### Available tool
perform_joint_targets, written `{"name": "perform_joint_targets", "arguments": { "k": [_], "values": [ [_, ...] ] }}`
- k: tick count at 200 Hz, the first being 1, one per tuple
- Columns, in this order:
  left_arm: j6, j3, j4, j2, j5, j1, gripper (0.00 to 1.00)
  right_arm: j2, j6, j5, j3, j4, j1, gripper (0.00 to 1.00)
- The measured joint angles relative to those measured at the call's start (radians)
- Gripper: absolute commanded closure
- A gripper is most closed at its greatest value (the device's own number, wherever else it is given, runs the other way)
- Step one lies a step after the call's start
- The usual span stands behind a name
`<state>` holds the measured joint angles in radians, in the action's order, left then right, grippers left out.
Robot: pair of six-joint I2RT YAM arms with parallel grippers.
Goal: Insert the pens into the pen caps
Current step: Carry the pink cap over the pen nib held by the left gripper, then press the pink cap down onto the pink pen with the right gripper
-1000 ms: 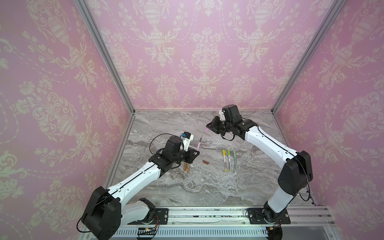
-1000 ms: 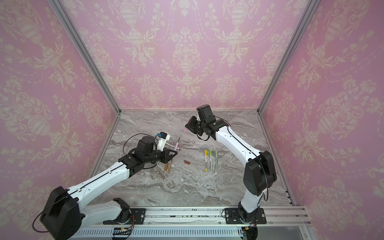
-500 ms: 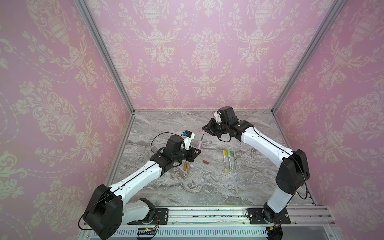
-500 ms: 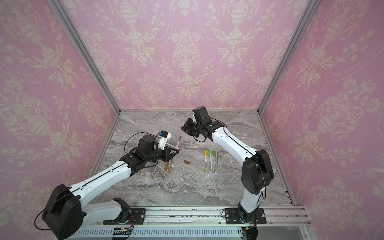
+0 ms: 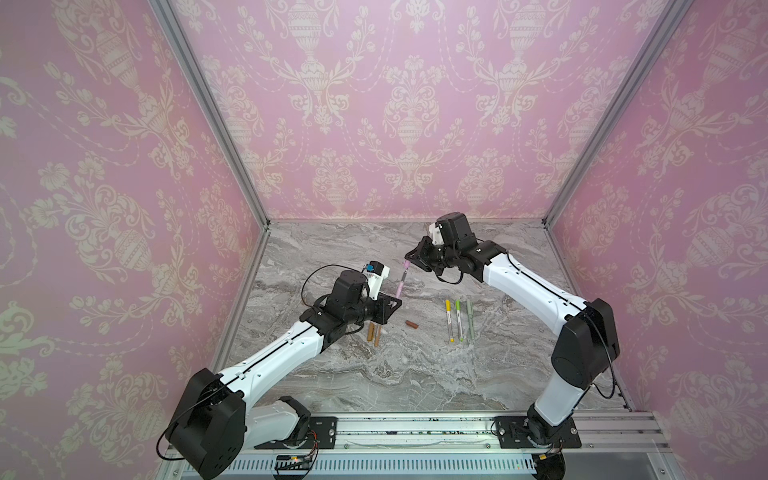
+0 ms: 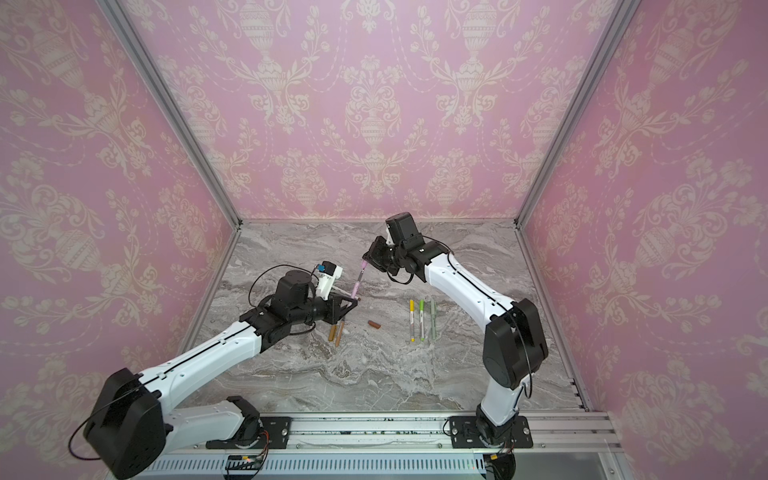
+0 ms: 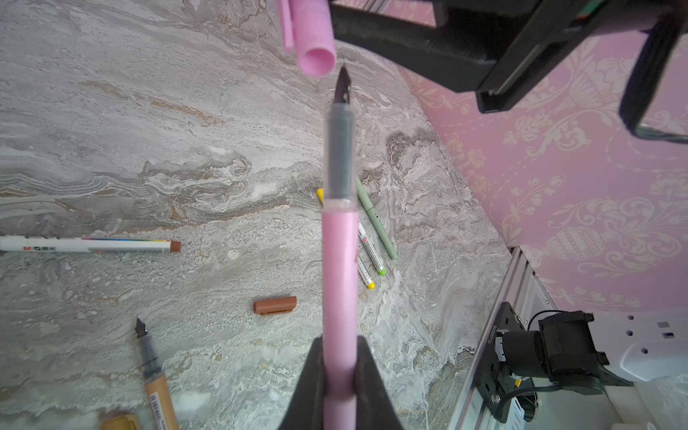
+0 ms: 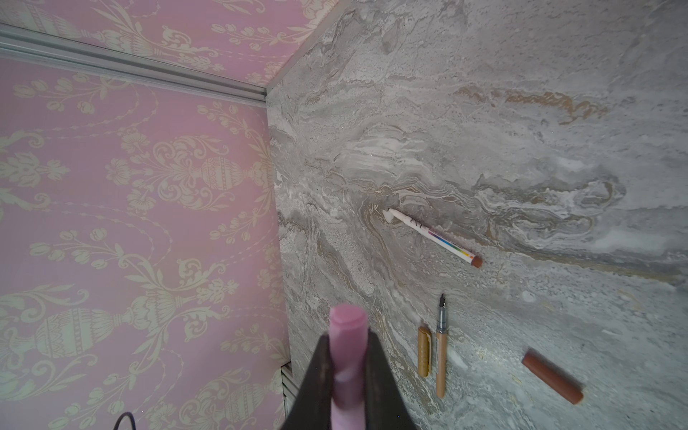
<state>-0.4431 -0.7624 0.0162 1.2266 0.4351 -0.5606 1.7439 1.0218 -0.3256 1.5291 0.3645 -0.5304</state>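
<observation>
Left pincer (image 7: 339, 357) around pink pen (image 7: 338, 260)

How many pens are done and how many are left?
Three look done: the yellow pen, green pen and sage pen lie capped in a row. In hand: the left claw holds the pink pen, its tip at the mouth of the pink cap in the right claw, not yet in. Left: the tan pen beside the tan cap, and the brown-ended pen apart from the brown cap.

The right fingers (image 8: 316, 379) have carried the pink cap (image 7: 314, 44) leftward since a second ago; its mouth now sits just beside the tip of the pink pen (image 7: 337, 268).
</observation>
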Motion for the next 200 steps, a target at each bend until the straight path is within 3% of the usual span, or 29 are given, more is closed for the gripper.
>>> {"name": "perform_joint_targets", "arguments": {
  "k": [200],
  "values": [
    [-0.008,0.000,0.000,0.000,0.000,0.000,1.00,-0.040,-0.026,0.004,-0.024,0.023,-0.005,1.00]
  ]
}}
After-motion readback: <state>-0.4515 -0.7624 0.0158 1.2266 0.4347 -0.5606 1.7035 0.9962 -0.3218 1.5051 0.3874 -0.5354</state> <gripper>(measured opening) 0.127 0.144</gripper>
